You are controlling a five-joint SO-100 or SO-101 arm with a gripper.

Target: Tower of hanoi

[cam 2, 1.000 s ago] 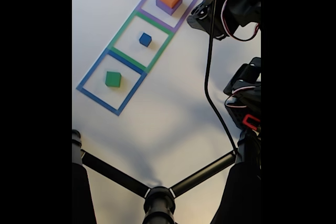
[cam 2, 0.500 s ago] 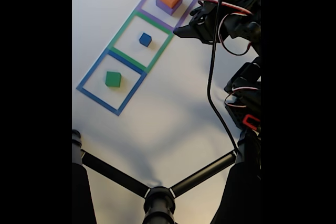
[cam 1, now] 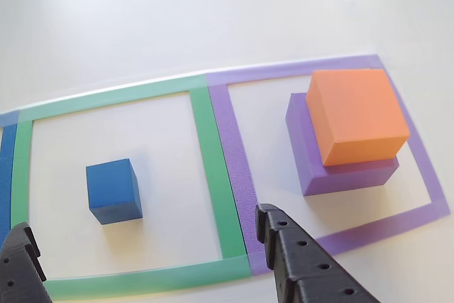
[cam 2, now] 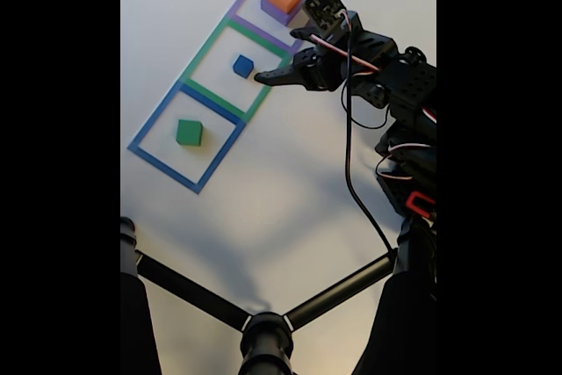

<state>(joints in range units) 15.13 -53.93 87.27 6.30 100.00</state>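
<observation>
White table [cam 2: 290,191]: pincer [cam 1: 142,243] spread wide near blue cube [cam 1: 112,191]

Claw [cam 1: 142,221]: above the near edge of the middle frame [cam 1: 202,147] in the other view, one finger at each side.
Small cube [cam 1: 112,191]: inside the middle frame, ahead of the claw and a little left, apart from it.
Right frame [cam 1: 234,154]: ahead and right of the claw, touching the middle frame.
Base cube [cam 1: 340,175]: inside the right frame.
Top cube [cam 1: 355,115]: on the base cube.
Third frame [cam 2: 154,115]: in the fixed view, beyond the middle frame from the claw.
Lone cube [cam 2: 189,133]: inside the third frame, well apart from the claw.
</observation>
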